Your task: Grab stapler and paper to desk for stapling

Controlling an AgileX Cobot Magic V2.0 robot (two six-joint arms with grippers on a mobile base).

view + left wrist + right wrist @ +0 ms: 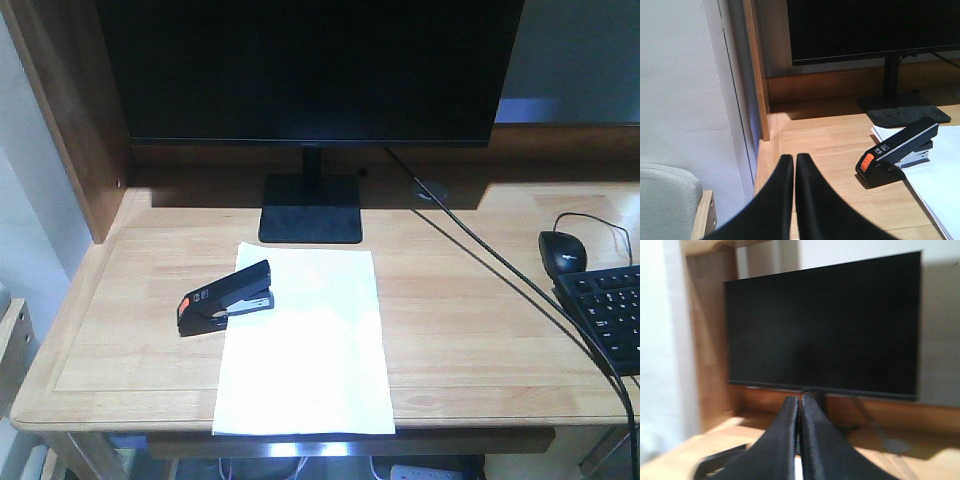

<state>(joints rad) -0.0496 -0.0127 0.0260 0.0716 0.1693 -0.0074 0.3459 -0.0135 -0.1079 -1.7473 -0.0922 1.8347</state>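
Note:
The black stapler (228,298) with an orange-red end cap lies on the desk (470,330), its front end over the left edge of the white paper (305,350). The paper lies flat in the middle of the desk and reaches the front edge. Neither gripper shows in the front view. In the left wrist view my left gripper (794,158) is shut and empty, above the desk's left side, with the stapler (897,147) and paper (940,185) to its right. In the blurred right wrist view my right gripper (800,401) is shut and empty, with the stapler (720,462) low on the left.
A large black monitor (310,70) on a stand stands at the back. A black mouse (563,250) and keyboard (610,310) are at the right, and a cable (500,270) runs diagonally across the desk. A dark wood side panel (70,110) borders the left.

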